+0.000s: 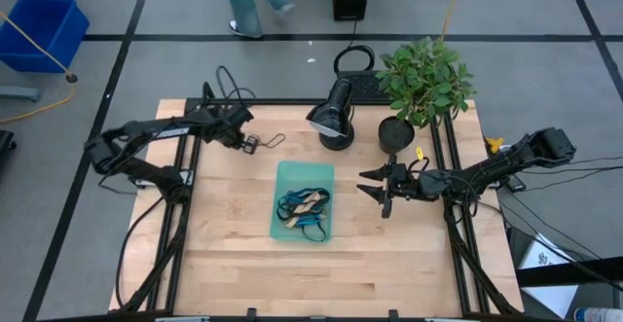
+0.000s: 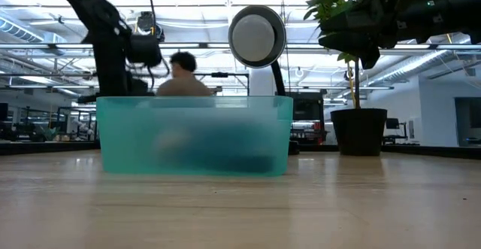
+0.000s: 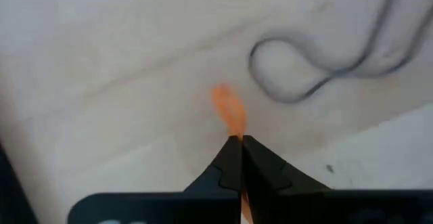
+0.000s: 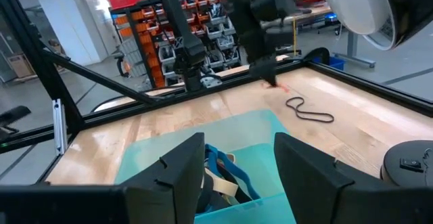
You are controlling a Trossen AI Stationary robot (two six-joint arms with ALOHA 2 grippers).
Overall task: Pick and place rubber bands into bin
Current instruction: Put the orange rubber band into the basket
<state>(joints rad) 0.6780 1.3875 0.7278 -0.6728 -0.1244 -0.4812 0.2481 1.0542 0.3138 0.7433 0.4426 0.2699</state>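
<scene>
The teal bin stands mid-table and holds several blue, black and tan rubber bands; it also shows in the low view and the right wrist view. My left gripper is at the far left of the table, shut on an orange rubber band. A black rubber band lies flat on the wood just right of it, and also shows in the left wrist view and the right wrist view. My right gripper is open and empty, right of the bin, pointing at it. My left gripper pinches the orange band between its two fingertips. A short loop of the band sticks out past the tips toward the table. I cannot tell whether that loop touches the wood.
A round lamp and a potted plant stand at the table's far edge. A blue tub sits on the floor at the far left. A person walks behind the table. Bare wood lies in front of the bin.
</scene>
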